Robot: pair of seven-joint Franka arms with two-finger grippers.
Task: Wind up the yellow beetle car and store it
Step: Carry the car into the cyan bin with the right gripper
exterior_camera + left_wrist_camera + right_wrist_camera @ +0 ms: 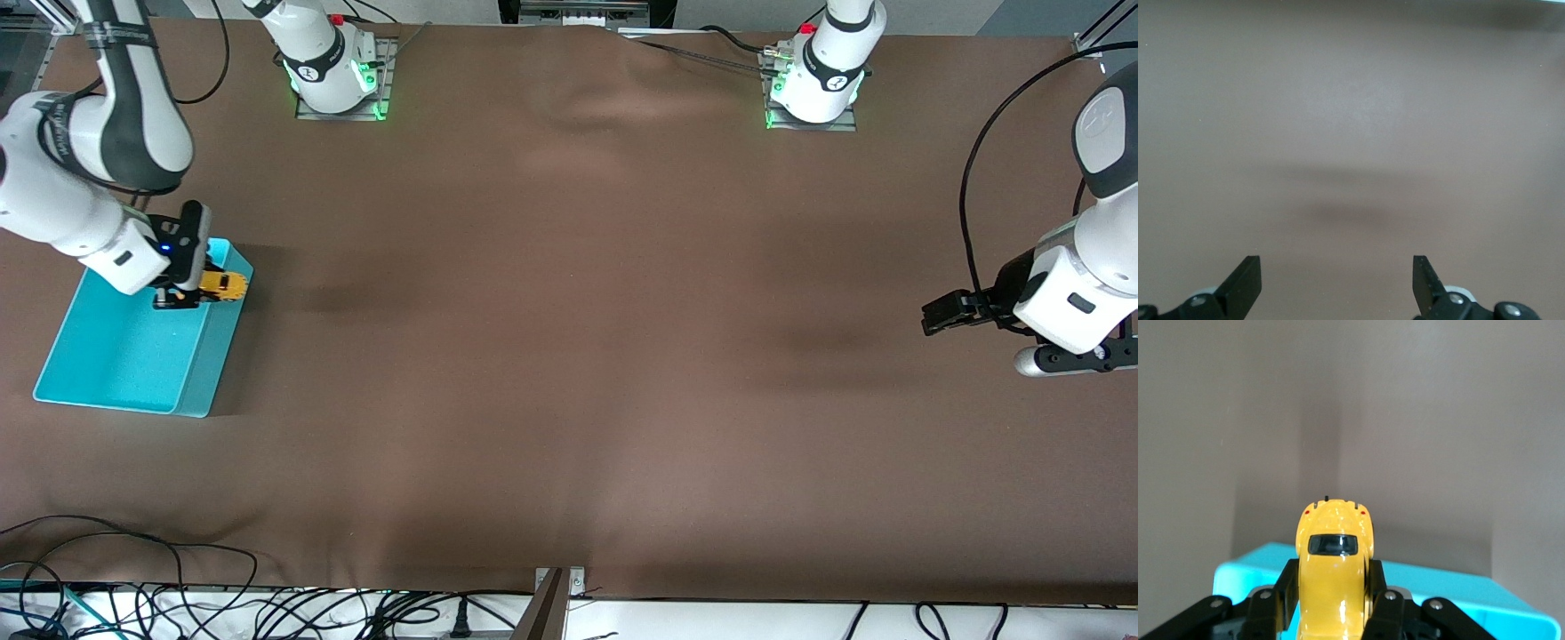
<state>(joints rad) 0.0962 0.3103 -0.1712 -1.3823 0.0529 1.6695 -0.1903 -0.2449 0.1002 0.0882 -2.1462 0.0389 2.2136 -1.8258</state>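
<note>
Two fingers of the right gripper [182,289] clamp the yellow beetle car [222,285] over the teal bin [133,356] rim; lower inside before releasing. Left gripper [944,313] waits, fingers wide.

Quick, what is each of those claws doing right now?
Left gripper: open, holding nothing, waiting over bare table.
Right gripper: shut on the yellow beetle car, over the teal bin.
</note>
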